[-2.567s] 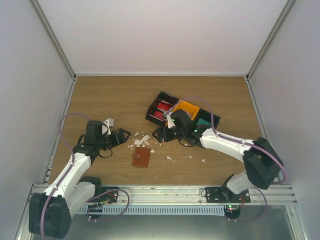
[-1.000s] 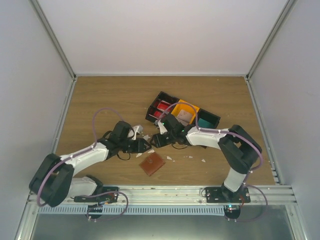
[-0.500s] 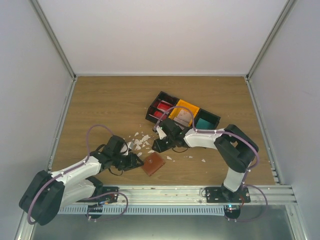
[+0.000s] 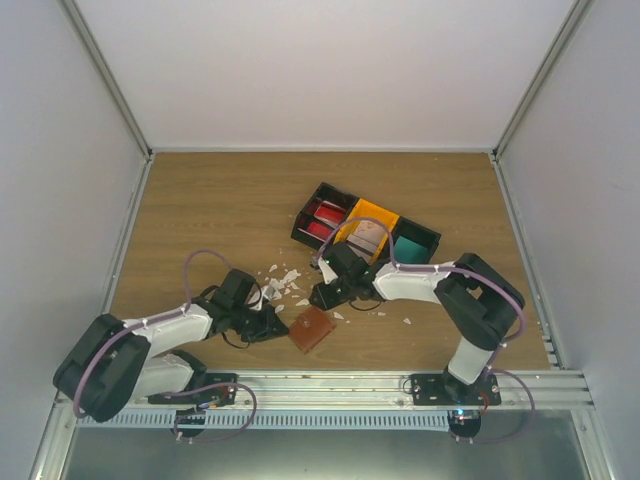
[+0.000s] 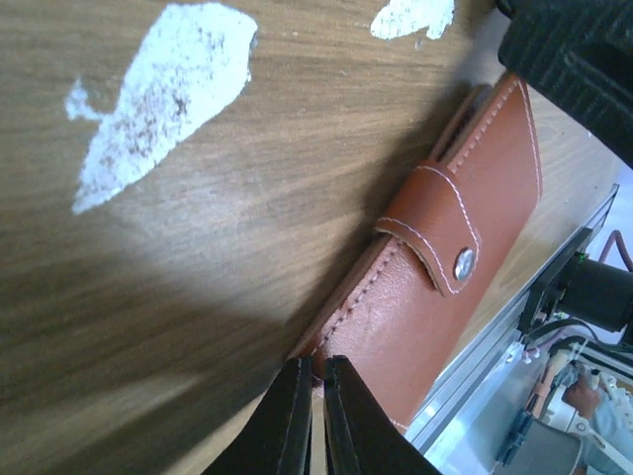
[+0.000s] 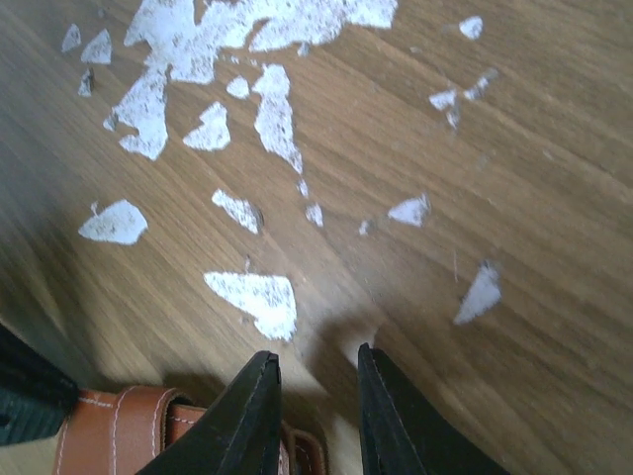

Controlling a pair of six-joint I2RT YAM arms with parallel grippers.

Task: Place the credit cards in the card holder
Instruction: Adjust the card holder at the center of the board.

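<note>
I have the card holder [image 4: 311, 328] lying flat on the tabletop [image 4: 200, 210], near the front edge and between the two arms. Through the left wrist camera it is folded closed, its tab snapped down over the front.

The left arm [image 4: 170, 325] reaches in low from the left. Its jaws are pinched almost together, with only a thin slit between the fingers [image 5: 292, 416], and the tips sit right at one corner of the card holder. I cannot tell whether any leather is caught between them.

The right arm [image 4: 420, 282] comes in from the other side. Its jaws stand a little apart with nothing between them, and the fingertips [image 6: 247, 416] are over bare wood just beside the card holder's edge.

White scraps [image 4: 283, 280] are scattered on the wood behind the card holder.

The credit cards are well apart from it, in the black tray [image 4: 300, 228] farther back. A red card [image 4: 322, 215] is in the left compartment, a pale card [image 4: 368, 236] in the orange middle one and a teal card [image 4: 408, 245] in the right one.
</note>
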